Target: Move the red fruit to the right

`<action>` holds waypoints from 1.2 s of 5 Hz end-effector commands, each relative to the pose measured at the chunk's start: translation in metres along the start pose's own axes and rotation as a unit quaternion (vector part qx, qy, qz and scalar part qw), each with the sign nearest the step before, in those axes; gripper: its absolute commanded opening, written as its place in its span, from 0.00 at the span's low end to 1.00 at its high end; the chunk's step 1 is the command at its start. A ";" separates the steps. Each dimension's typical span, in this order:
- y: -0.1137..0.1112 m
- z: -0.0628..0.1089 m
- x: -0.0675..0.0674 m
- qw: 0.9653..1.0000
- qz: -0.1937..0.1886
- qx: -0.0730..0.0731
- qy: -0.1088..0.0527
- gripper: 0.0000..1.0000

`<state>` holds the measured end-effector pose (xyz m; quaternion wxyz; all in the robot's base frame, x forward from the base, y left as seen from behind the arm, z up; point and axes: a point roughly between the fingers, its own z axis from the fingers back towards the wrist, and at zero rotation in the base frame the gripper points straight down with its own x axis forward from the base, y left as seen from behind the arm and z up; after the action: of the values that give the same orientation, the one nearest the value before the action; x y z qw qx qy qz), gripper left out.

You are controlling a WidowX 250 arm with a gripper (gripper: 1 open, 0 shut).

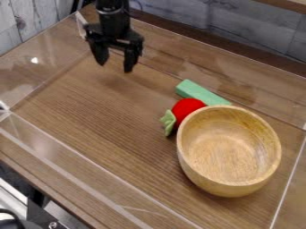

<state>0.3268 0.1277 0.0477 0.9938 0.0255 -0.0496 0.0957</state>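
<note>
The red fruit (185,109) is small, round and matte, with green leaves on its left side. It lies on the wooden table, touching the rim of the wooden bowl (228,149) at the bowl's upper left. My black gripper (114,59) hangs at the upper left, pointing straight down, open, with nothing between its fingers. It is well apart from the fruit, up and to the left of it.
A light green rectangular block (201,93) lies just behind the fruit and the bowl. Clear plastic walls (30,125) ring the wooden table top. A grey plank wall stands at the back.
</note>
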 end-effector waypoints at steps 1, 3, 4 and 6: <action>-0.021 0.024 0.001 0.999 -0.029 -0.001 -0.025 1.00; -0.040 0.033 -0.006 0.989 -0.142 -0.020 -0.025 1.00; -0.048 0.034 -0.005 0.988 -0.154 -0.020 -0.023 1.00; -0.060 0.032 -0.002 0.986 -0.164 -0.018 -0.015 1.00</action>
<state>0.3220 0.0650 0.0567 0.9973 0.0061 -0.0293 -0.0677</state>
